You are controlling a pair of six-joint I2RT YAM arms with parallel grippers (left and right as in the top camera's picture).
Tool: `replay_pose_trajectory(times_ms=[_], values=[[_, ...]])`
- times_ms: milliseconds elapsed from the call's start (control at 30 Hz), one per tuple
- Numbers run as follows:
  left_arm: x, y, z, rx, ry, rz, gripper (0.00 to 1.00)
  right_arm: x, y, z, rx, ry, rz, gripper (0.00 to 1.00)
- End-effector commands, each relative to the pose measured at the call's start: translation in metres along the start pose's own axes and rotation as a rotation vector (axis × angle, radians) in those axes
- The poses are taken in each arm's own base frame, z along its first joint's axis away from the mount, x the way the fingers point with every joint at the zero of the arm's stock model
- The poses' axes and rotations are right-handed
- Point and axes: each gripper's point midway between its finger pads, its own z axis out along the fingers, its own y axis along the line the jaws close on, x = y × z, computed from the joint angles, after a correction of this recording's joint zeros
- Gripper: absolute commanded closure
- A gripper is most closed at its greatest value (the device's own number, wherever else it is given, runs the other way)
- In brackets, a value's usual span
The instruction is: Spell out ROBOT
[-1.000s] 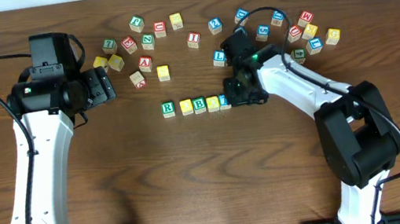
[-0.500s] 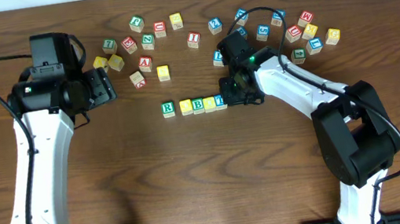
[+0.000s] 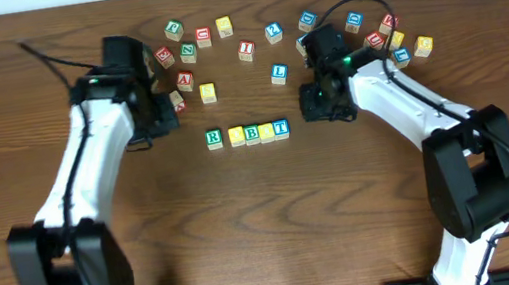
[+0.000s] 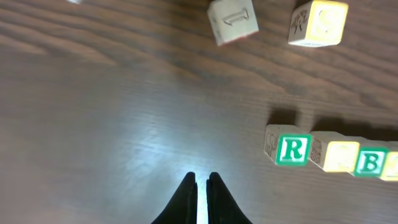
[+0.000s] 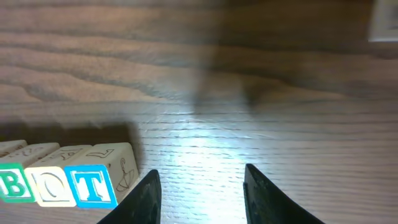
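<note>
A row of letter blocks lies mid-table: green R (image 3: pixel 215 139), a yellow block (image 3: pixel 236 136), green B (image 3: pixel 252 134), another yellow block (image 3: pixel 267 131) and blue T (image 3: pixel 281 128). The right wrist view shows the row's end reading B (image 5: pixel 9 183), O (image 5: pixel 50 185), T (image 5: pixel 93 185). My right gripper (image 5: pixel 202 183) stands open and empty just right of the T, not touching it. My left gripper (image 4: pixel 200 182) is shut on nothing over bare wood, left of the R (image 4: pixel 293 149). From overhead the left gripper (image 3: pixel 163 126) sits left of the row and the right gripper (image 3: pixel 315 108) right of it.
Several loose letter blocks are scattered along the back of the table, one group around (image 3: pixel 190 51) and another around (image 3: pixel 386 42). A blue L block (image 3: pixel 279 73) lies behind the row. Two loose blocks (image 4: pixel 233 18) (image 4: pixel 318 22) show at the top of the left wrist view.
My left arm swung right toward the row and its gripper shut. My right gripper opened wider and drew back to the right, leaving the T at the row's end.
</note>
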Motion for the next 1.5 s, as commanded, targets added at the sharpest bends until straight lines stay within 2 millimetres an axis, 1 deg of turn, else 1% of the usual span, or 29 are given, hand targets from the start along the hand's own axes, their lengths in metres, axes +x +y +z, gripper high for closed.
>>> replay_pose_trajectory(times_ms=[0,333,500,767,1067,1467], values=[[0.007,-0.006,0.021,-0.001,0.045,0.02,0.92,-0.006,-0.001,-0.01,-0.009,-0.022,0.009,0.62],[0.01,-0.029,0.069,0.004,0.085,0.083,0.92,-0.006,-0.002,-0.01,-0.009,-0.024,0.009,0.6],[0.014,-0.04,0.081,0.008,0.094,0.114,0.92,-0.006,-0.002,-0.01,-0.009,-0.023,0.005,0.59],[0.019,-0.055,0.087,0.015,0.098,0.156,0.93,-0.006,-0.002,-0.01,-0.008,-0.023,-0.005,0.6],[0.026,-0.068,0.088,0.021,0.103,0.19,0.92,-0.006,-0.002,-0.01,-0.008,-0.023,-0.005,0.59],[0.032,-0.068,0.087,0.015,0.123,0.196,0.92,-0.006,-0.006,-0.01,0.015,-0.025,-0.004,0.59]])
